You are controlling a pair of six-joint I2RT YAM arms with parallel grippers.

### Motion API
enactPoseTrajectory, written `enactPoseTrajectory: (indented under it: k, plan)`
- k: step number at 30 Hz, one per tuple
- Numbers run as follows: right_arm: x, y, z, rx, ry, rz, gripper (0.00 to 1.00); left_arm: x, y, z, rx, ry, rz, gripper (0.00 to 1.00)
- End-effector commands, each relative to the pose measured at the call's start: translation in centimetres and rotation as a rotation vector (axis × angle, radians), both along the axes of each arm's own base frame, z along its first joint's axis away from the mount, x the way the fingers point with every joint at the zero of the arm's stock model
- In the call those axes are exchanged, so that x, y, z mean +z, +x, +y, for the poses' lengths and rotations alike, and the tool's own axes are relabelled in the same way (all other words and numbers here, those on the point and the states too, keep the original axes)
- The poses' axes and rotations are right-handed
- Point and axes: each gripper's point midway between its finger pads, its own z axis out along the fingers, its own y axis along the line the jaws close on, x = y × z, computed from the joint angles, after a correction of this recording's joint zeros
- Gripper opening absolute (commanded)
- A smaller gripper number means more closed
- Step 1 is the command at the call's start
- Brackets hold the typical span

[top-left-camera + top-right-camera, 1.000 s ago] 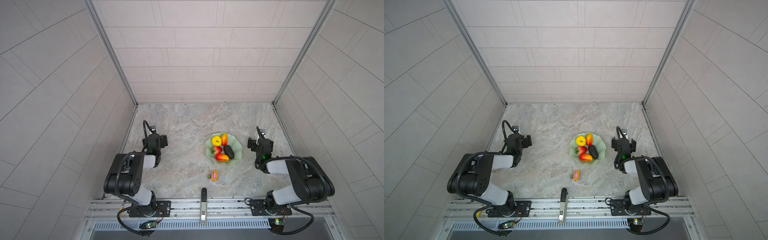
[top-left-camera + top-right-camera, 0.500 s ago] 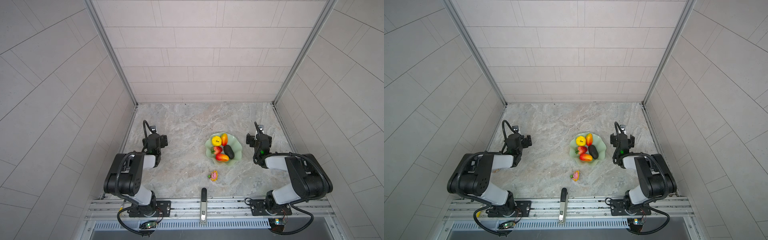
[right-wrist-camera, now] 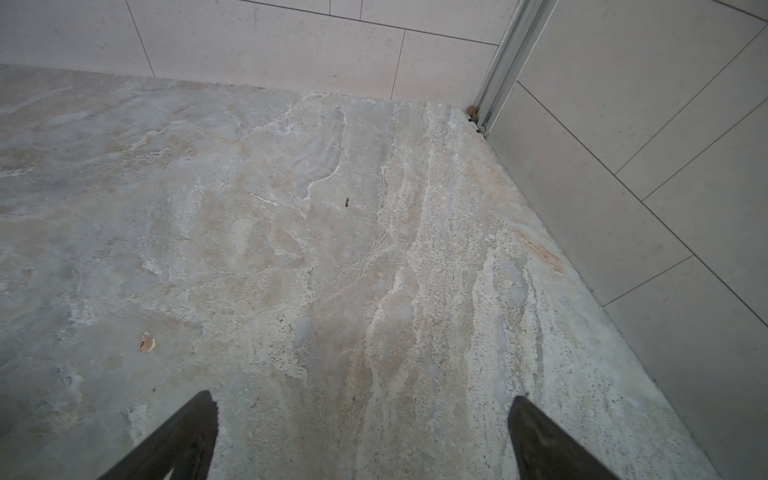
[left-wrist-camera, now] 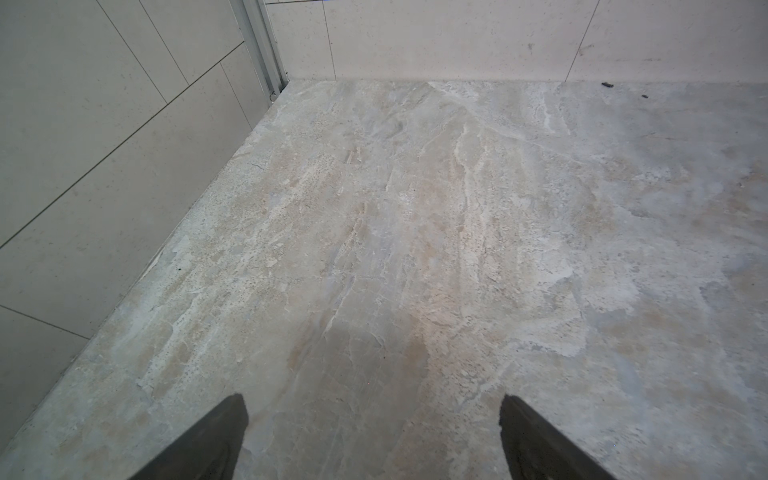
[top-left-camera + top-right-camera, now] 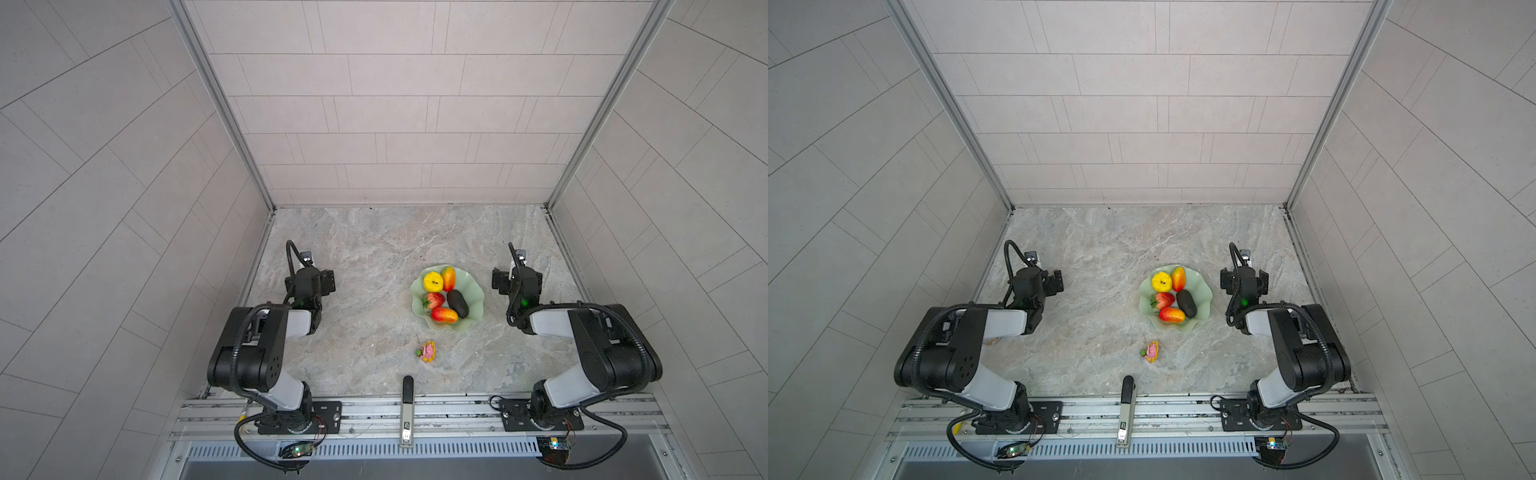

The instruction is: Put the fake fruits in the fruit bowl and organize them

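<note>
Mint-green and wavy, the fruit bowl (image 5: 475, 286) sat on the stone worktop (image 5: 374, 257), a bit right of the middle in both top views. All five fake fruits (image 5: 444, 314) lay inside it, close together, so the job looked done or nearly done. A tiny pink-and-yellow trinket (image 5: 427, 351) lay below the bowl, apart from it. The left gripper (image 4: 372, 401) and the right gripper (image 3: 363, 397) were both wide open and held nothing.

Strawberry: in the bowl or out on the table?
In. The strawberry lies inside the fruit bowl, within its wavy rim, next to a mango and the dark oval fruit.
</note>
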Motion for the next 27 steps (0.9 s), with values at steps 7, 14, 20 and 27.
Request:
enactPoseTrajectory:
  k: [7,14,20,27]
  plan:
    - [1.5,-2.0,-0.1,0.009,-0.001,-0.122,1.0,1.3,0.5,-0.1,-0.005,0.003,-0.034,1.0]
    - [0.4,-0.1,0.1,0.016,-0.007,-0.008,1.0,1.3,0.5,-0.1,-0.005,0.004,-0.035,1.0]
    - [0.1,0.2,0.2,0.017,-0.013,0.01,1.0,1.3,0.5,-0.1,-0.005,0.003,-0.035,1.0]
    - [0.4,0.0,0.2,0.016,-0.01,-0.005,1.0,1.3,0.5,-0.1,-0.005,0.004,-0.034,1.0]
